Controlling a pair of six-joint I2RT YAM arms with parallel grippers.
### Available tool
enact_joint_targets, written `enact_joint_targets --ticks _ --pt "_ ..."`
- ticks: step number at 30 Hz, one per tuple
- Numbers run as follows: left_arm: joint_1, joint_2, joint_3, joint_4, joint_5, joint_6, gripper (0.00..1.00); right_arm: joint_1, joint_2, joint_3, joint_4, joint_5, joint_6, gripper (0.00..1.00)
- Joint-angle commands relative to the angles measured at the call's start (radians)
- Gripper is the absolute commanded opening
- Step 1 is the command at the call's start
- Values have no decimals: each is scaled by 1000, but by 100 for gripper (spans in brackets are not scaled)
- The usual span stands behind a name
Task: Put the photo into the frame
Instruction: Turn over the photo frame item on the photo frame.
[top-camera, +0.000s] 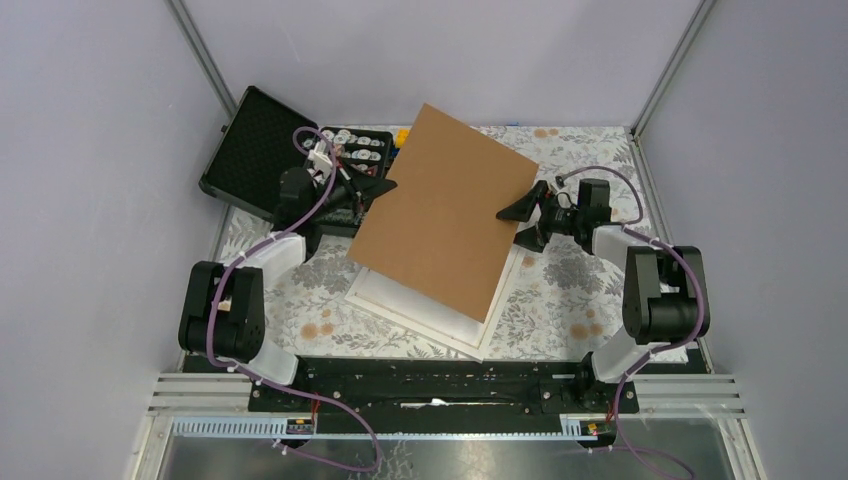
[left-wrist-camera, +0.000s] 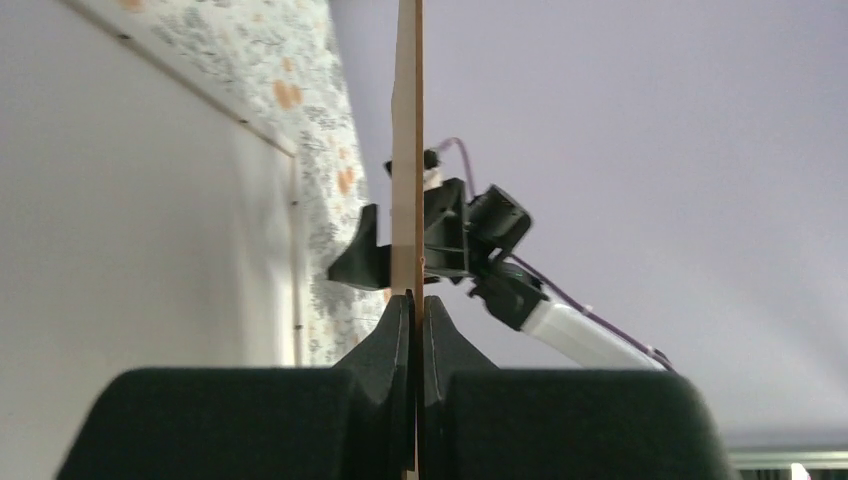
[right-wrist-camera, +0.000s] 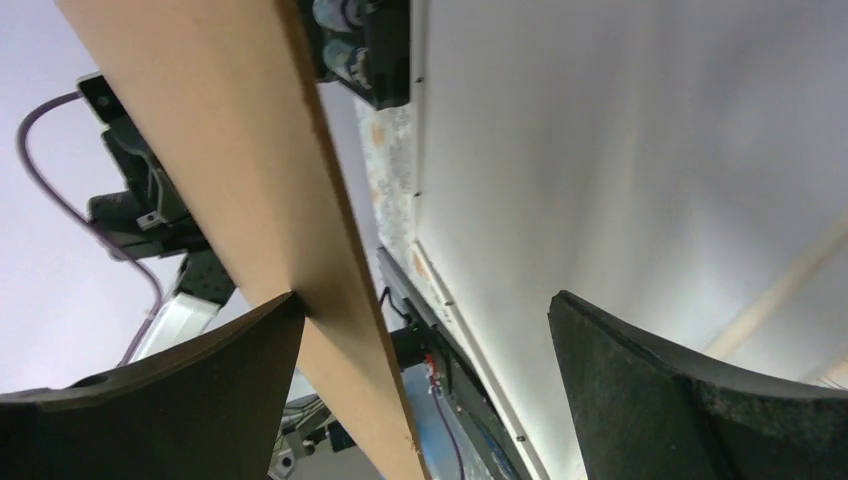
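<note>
A plain brown backing board (top-camera: 440, 215) hangs tilted above the white frame (top-camera: 415, 305), which lies flat on the table. My left gripper (top-camera: 385, 187) is shut on the board's left edge; in the left wrist view the board (left-wrist-camera: 407, 150) runs edge-on up from the gripper (left-wrist-camera: 415, 300). My right gripper (top-camera: 524, 224) is open and straddles the board's right edge. In the right wrist view one finger lies against the board (right-wrist-camera: 240, 150) and the other finger (right-wrist-camera: 680, 400) stands far off, over the frame's white surface (right-wrist-camera: 600, 150). The photo is hidden.
An open black case (top-camera: 255, 150) with small items (top-camera: 355, 148) stands at the back left, just behind my left gripper. A flowered cloth (top-camera: 580, 300) covers the table. Grey walls and metal posts close in the back and both sides.
</note>
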Motion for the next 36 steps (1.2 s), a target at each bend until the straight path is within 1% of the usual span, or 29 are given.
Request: enact_joint_targets --ticks 1,3,6,8,11,14,17,21,23,26,27,29,30,31,32,33,34,36 --pt "23 -42 -13 312 101 -187 0 8 -5 -77 334 -33 172 100" --pt "25 -46 -27 317 99 -197 0 8 -13 -144 550 -49 309 99" --pt "25 -46 -54 340 84 -223 0 8 -12 -232 879 -53 539 89" --pt "25 -46 -75 350 64 -226 0 7 -8 -297 1104 -19 685 84" --pt "25 -50 -110 373 12 -247 0 59 4 -352 1296 38 811 76" --pt "25 -49 -136 411 -17 -271 0 95 -6 -383 1356 79 850 68" --pt "25 -63 -147 398 -44 -254 0 114 -76 -415 1307 109 828 64" --pt "23 -93 -175 404 -98 -252 0 157 -187 -438 1128 139 716 64" --pt "21 -103 -187 409 -116 -257 0 167 -233 -457 1065 165 688 60" --pt "19 -125 -193 385 -111 -236 0 167 -293 -467 1013 202 663 50" --pt "19 -139 -196 353 -106 -202 0 167 -308 -458 978 211 650 45" --pt "13 -190 -187 214 -123 -86 1 168 -331 -432 931 207 637 32" --pt "5 -220 -166 91 -134 -2 5 168 -341 -418 913 201 627 26" --pt "-6 -248 -129 -65 -154 109 12 167 -350 -405 881 195 609 17" --pt "-19 -280 -86 -230 -187 222 21 168 -363 -393 842 192 585 5" --pt "-32 -307 -39 -402 -232 346 32 168 -377 -386 799 192 559 0" --pt "-39 -328 -3 -548 -285 449 43 167 -393 -383 757 193 532 0" --pt "-28 -365 31 -740 -365 576 63 165 -419 -361 648 170 475 0"
